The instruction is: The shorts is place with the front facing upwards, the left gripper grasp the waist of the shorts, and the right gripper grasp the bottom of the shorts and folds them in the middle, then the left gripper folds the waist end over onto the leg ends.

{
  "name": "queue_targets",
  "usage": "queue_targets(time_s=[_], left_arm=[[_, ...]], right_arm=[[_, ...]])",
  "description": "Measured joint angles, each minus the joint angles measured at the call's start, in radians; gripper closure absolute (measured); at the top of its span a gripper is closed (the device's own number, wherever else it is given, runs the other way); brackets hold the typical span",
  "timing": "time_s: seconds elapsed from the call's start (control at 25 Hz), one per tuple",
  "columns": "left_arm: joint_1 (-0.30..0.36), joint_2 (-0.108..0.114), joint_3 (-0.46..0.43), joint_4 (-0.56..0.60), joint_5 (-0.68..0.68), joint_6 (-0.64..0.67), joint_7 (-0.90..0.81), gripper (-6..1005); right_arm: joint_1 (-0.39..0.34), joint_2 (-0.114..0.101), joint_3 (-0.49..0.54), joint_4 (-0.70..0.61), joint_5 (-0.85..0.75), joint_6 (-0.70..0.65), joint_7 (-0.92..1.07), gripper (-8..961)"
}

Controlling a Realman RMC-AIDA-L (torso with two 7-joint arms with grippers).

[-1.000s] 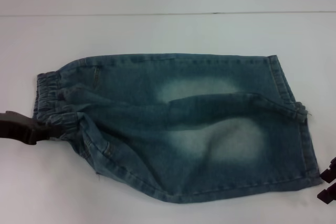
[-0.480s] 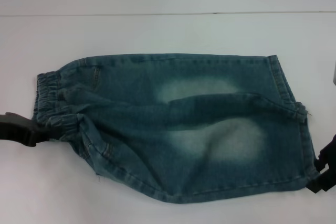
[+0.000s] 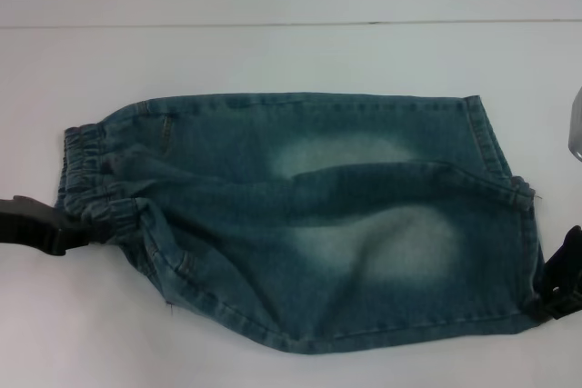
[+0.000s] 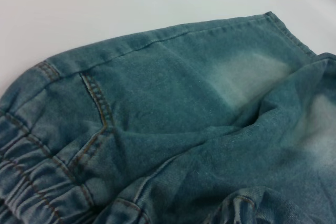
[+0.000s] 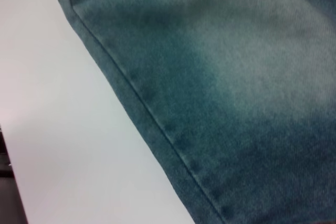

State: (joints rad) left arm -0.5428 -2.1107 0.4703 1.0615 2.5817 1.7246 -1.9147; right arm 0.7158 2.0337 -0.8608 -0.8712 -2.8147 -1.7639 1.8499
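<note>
Two grippers sit at opposite ends of the shorts [image 3: 300,220], which lie spread on the white table [image 3: 273,52] with their long axis running from 9 o'clock to 3 o'clock in the head view. The waist of the shorts [image 3: 84,179], a gathered, ruffled elastic band, forms the narrower end at 9 o'clock; the bottom of the shorts [image 3: 509,206], with its straight stitched hems, is at 3 o'clock. The cloth is blue washed denim with two pale faded patches near the middle, and a raised fold of fabric runs lengthwise between them. The left gripper [image 3: 65,233] comes in low from 9 o'clock and meets the near corner of the waistband, its black tip touching the bunched denim there; its fingers are closed on the cloth, though the fabric hides their ends. The right gripper [image 3: 556,290] is at about 4 o'clock, at the picture's edge, right against the near corner of the leg hem; only a part of its black body shows, so I cannot tell how its fingers stand. The left wrist view looks along the waistband gathers [image 4: 37,182] and an orange-stitched pocket seam [image 4: 97,108] toward the far leg. The right wrist view shows a stitched hem edge [image 5: 142,114] of the denim lying flat on the table, with a faded patch beyond it.
</note>
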Motion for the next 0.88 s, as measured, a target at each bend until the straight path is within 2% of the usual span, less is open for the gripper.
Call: queue_targets(time_s=[0.12,0.56,0.76,0.88], left_arm=[[-0.001,0.0,0.0,0.003,0.0,0.006,-0.001,930],[-0.011,0.004,-0.001,0.007,0.0,0.023,-0.012,922],[-0.022,0.012,-0.008,0.018,-0.014,0.064,-0.049,919],[-0.027,0.016,-0.009,0.031,-0.02,0.041,-0.104,917]], right_arm=[[-0.001,0.0,-0.003,0.008,0.0,0.011,0.0,661],[0.001,0.0,0.007,0.032,0.002,0.031,-0.019,898],[-0.016,-0.026,0.095,0.031,0.05,-0.04,-0.087,917],[-0.032,-0.059,0.206,0.041,0.12,-0.075,-0.143,917]])
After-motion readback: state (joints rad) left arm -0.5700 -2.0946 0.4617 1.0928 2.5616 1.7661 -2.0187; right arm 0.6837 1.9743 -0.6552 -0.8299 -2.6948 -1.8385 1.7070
